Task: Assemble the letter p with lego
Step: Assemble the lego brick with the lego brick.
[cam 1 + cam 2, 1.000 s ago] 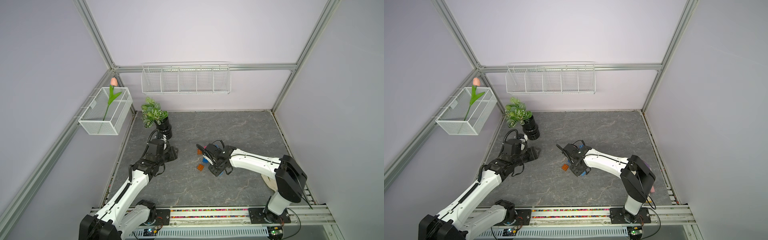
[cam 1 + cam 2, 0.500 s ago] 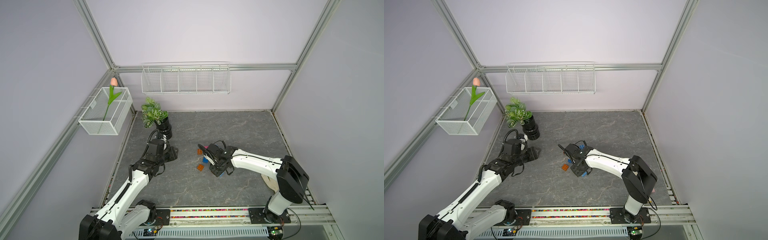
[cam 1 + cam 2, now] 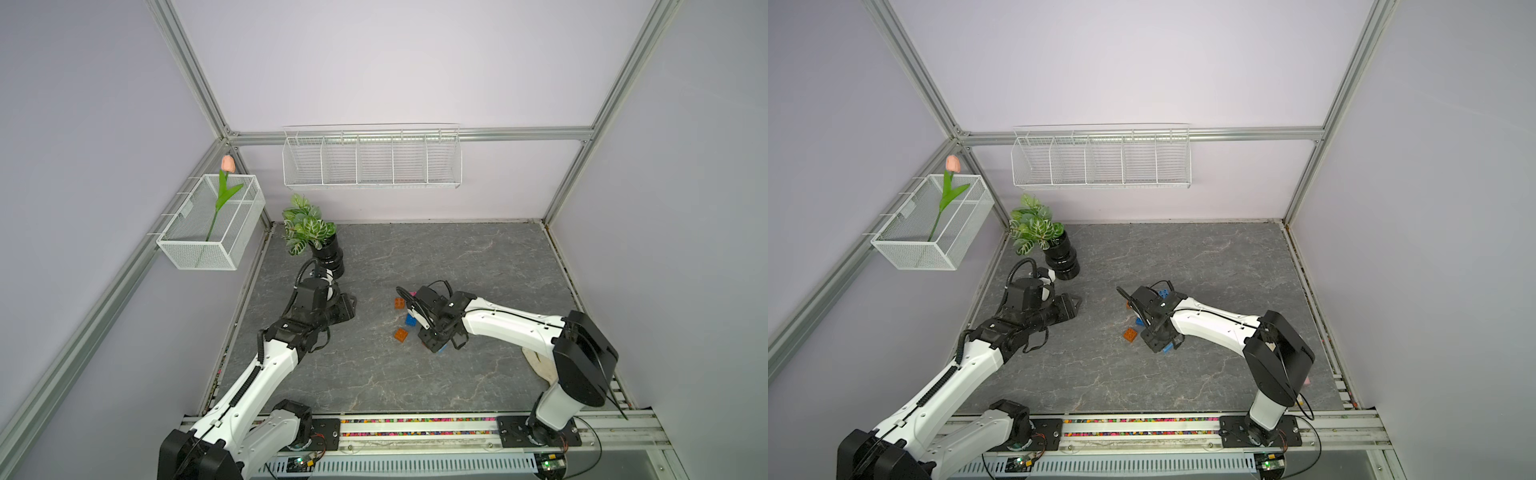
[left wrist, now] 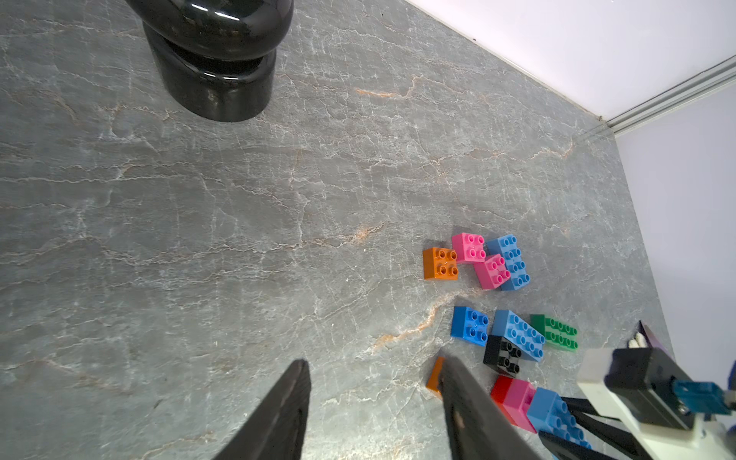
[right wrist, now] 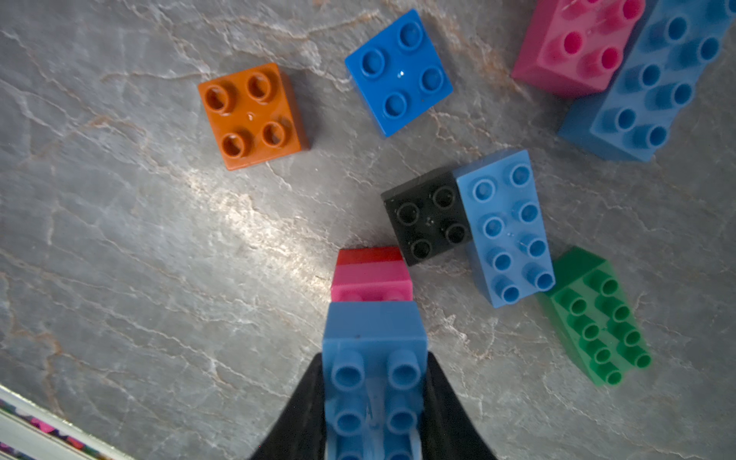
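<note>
The lego lies loose on the grey floor right of centre. My right gripper (image 5: 374,358) is shut on a light blue oblong brick (image 5: 374,382), low over the floor (image 3: 434,343). That brick's far end meets a pink brick (image 5: 372,284) joined to a red one (image 5: 370,255). Around them lie an orange square (image 5: 251,115), a blue square (image 5: 398,71), a black square (image 5: 430,215) against another light blue oblong (image 5: 507,227), a green oblong (image 5: 597,318), and a pink brick (image 5: 577,44). My left gripper (image 4: 374,362) stands open and holds nothing, left of the pile (image 3: 349,307).
A black plant pot (image 3: 328,257) stands at the back left, just behind my left arm. Two white wire baskets hang on the walls (image 3: 372,160). A pale flat object (image 3: 540,361) lies by the right arm's base. A rail (image 3: 415,426) runs along the front edge.
The right arm has shifted only very slightly with its brick. The left arm and the loose bricks stand as before.
</note>
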Robot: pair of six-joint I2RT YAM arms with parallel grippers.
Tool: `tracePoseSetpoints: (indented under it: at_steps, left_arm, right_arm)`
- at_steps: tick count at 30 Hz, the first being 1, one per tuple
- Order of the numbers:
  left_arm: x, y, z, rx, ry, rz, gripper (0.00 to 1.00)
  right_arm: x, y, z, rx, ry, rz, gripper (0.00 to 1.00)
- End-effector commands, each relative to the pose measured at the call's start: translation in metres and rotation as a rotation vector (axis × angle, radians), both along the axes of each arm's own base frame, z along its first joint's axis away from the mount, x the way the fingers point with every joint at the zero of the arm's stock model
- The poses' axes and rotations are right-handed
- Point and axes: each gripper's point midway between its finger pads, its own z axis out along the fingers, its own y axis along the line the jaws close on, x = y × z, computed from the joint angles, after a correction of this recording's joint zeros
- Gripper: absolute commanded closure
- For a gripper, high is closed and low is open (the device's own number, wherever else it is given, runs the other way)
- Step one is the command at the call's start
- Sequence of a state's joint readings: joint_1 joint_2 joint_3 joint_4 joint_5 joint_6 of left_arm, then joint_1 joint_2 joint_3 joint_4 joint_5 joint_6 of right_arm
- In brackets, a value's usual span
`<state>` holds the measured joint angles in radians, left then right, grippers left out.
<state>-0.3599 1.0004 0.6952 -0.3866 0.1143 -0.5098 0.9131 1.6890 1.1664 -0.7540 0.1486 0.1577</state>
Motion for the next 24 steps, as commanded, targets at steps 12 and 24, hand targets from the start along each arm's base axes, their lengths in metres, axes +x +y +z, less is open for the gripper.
tracePoseSetpoints:
  at_steps: [12,24]
  left_arm:
    - [-0.0001,-0.0004,-0.0003,0.002,-0.003,-0.012,0.44]
    - [-0.0004,-0.0008,-0.0003,0.000,-0.004,-0.014,0.44]
  right_arm:
    - [-0.0045,0.0000,-0.0113,-0.008,0.048,-0.003,0.80]
    - [-0.0058,-0.0027,-0.0129,-0.040,0.049,-0.013,0.80]
